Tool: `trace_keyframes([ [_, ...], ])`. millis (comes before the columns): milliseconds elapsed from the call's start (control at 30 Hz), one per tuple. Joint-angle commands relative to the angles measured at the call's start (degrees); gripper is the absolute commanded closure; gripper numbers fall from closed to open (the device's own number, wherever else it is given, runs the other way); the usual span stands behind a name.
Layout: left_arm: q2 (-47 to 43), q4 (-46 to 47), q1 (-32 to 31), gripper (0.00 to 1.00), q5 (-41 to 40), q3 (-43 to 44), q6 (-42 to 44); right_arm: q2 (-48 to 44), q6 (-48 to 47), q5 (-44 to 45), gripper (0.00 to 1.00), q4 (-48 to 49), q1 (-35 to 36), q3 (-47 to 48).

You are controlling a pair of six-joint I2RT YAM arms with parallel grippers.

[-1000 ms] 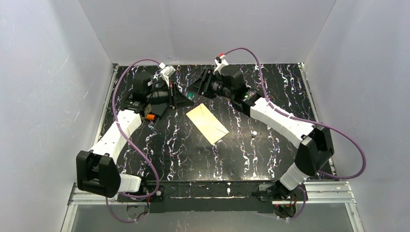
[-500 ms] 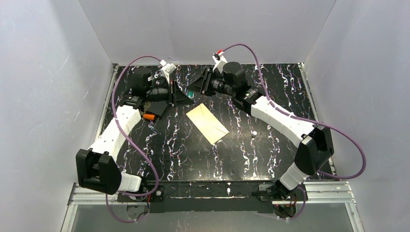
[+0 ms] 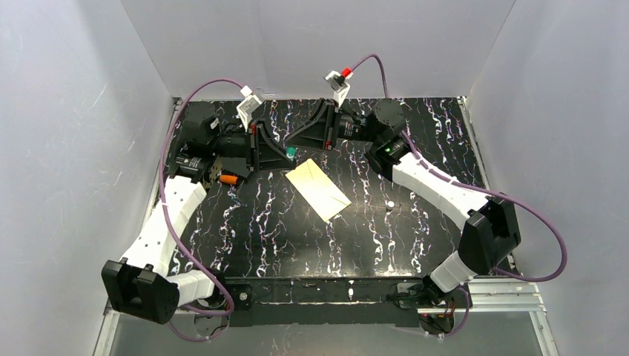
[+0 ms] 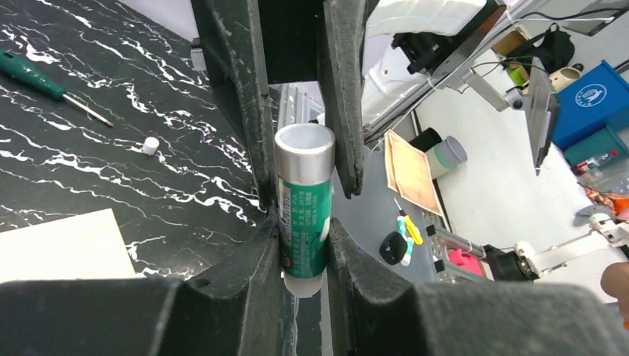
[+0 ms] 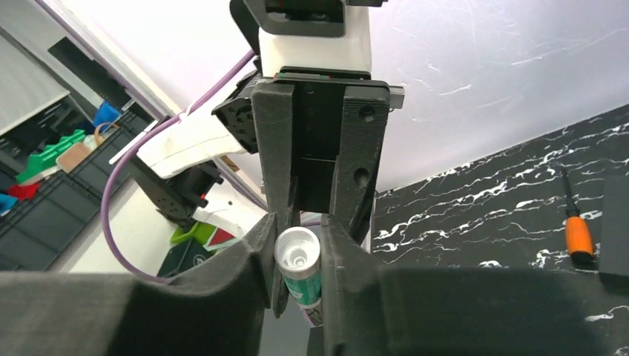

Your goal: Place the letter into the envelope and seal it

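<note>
Left jaws: the left gripper (image 4: 303, 236) pinches the lower body of a green glue stick (image 4: 304, 194), one dark finger pressed to each side.
Right jaws: the right gripper (image 5: 300, 239) is opening around the stick's other, pale end; seen from the left wrist, its fingers (image 4: 343, 111) flank the silver-white end on both sides.
Glue stick: held off the table between the two grippers, which face each other tip to tip. Its long axis runs across the fingers of both, pale end toward the right gripper. From above only a green speck (image 3: 291, 152) shows where the tips meet.
Arms: both reach to the far middle of the table (image 3: 282, 237), the left gripper (image 3: 285, 155) coming in from the left, the right gripper (image 3: 297, 145) from the right.
Envelope: the cream envelope (image 3: 317, 190) lies flat at mid-table, just on the near side of the meeting grippers and apart from both. Its long axis runs diagonally, from far-left to near-right, with one short end toward the grippers. A fold line crosses its face; which way the flap points cannot be read. A pale corner of it (image 4: 59, 245) shows at the lower left of the left wrist view.
Around: a small white cap (image 3: 389, 204) sits on the table right of the envelope. An orange screwdriver (image 3: 231, 179) lies beside the left arm, a green screwdriver (image 4: 30, 73) farther off.
</note>
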Motion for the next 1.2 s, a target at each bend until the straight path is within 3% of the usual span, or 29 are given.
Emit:
trace_keyframes([
  [0,0.21,0.61,0.00,1.00,-4.47,0.85,1.54,-1.00,-7.08,0.47,0.53,-13.49,1.71,5.72],
  [33,0.14,0.30,0.05,1.00,-8.09,0.65,2.37,-1.39,-11.47,8.87,0.35,-24.14,2.09,7.80],
  [100,-0.28,-0.59,0.00,1.00,-17.69,-0.19,4.73,-1.52,-13.93,26.98,0.23,-38.47,2.64,11.00],
  [167,-0.45,-1.06,-0.06,1.00,-28.91,-1.17,7.27,-2.08,-10.92,36.69,0.21,-40.96,3.04,10.37],
  [267,0.20,-2.71,-0.20,1.00,-35.92,-1.11,12.03,-0.65,-8.56,43.97,0.23,-46.50,4.25,11.32],
  [500,0.83,-9.45,-0.35,1.00,-36.65,0.03,19.04,1.03,-6.87,50.75,0.45,-42.62,7.00,12.52],
  [700,0.88,-10.34,-0.33,1.00,-35.63,-0.33,19.46,3.56,-7.04,46.22,0.31,-38.28,7.14,14.25],
  [800,0.87,-10.35,-0.38,1.00,-34.91,-0.38,19.44,4.61,-7.35,46.45,0.30,-39.51,7.23,15.78],
  [1000,0.69,-10.15,-0.38,1.00,-34.22,-0.41,19.11,6.63,-8.58,46.21,0.63,-42.91,7.23,18.99],
  [1067,0.82,-10.58,-0.34,1.00,-34.26,-0.25,19.41,6.35,-8.77,46.65,0.69,-42.85,7.23,18.76],
  [1133,0.90,-11.48,-0.39,1.00,-34.28,-0.06,20.08,5.97,-9.72,47.04,0.62,-43.08,7.23,18.81],
  [1167,0.87,-11.87,-0.33,1.00,-34.28,-0.10,20.45,5.82,-10.45,47.16,0.52,-43.21,7.23,18.89],
])
